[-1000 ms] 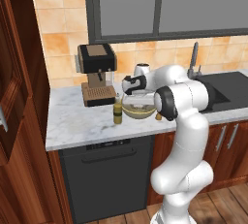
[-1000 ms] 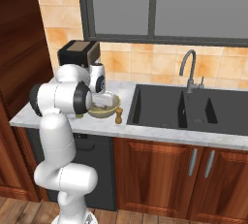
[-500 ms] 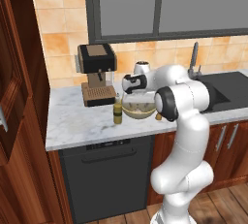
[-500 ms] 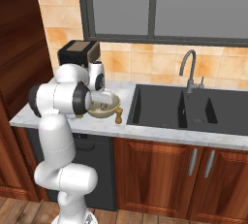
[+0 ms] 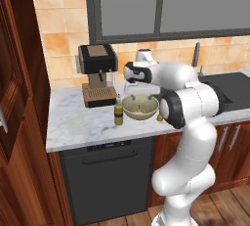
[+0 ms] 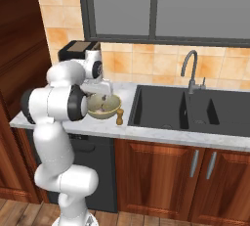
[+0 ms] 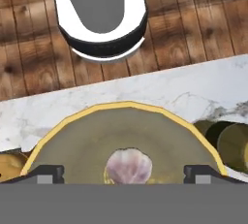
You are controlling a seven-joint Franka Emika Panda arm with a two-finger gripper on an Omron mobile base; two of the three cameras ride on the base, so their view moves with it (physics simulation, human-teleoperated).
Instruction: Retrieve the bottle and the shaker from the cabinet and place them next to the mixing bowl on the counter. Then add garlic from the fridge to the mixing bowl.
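On the left stands the tall dark wooden cabinet [image 5: 19,98]. Next comes the black and brown coffee machine [image 5: 97,73] on the white counter [image 5: 78,124]. At about 4 o'clock from the machine is the little green bottle [image 5: 118,113]. It stands upright, just beside the mixing bowl [image 5: 140,106], at the bowl's 9 o'clock.

The gripper [image 7: 124,174] hangs over the bowl and points down into it. Its two fingers [image 7: 46,173] are spread wide apart and hold nothing. The pink-white garlic [image 7: 129,167] lies in the bottom of the bowl, between the two fingertips and not touching them.

A small brown shaker [image 6: 119,117] stands on the counter at the bowl's 3 o'clock, just beside it. Farther right is the dark sink [image 6: 190,110] with its grey tap [image 6: 189,71].
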